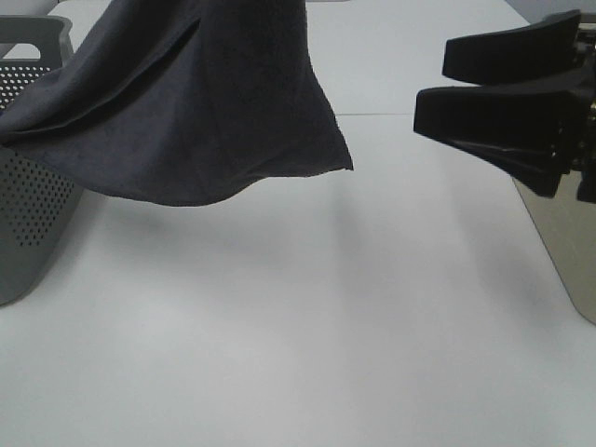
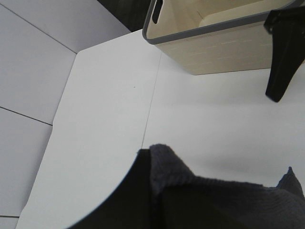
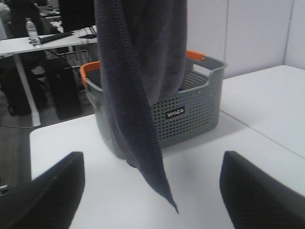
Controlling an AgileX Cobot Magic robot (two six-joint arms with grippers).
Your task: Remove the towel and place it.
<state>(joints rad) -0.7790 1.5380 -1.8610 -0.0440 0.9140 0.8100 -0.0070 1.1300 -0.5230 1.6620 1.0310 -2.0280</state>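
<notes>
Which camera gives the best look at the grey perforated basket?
The right wrist view: the grey basket shows nearly whole, orange handles included, with the towel hanging in front. The exterior high view catches only its side at the edge. The left wrist view shows none of it.

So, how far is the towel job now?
Done: the towel is lifted and hangs in front of the grey perforated basket; whether it is fully clear of it I cannot tell. In hand: the left gripper is shut on it, the right gripper stands open, empty. Left: laying it down; nothing of it rests on the white table yet.
</notes>
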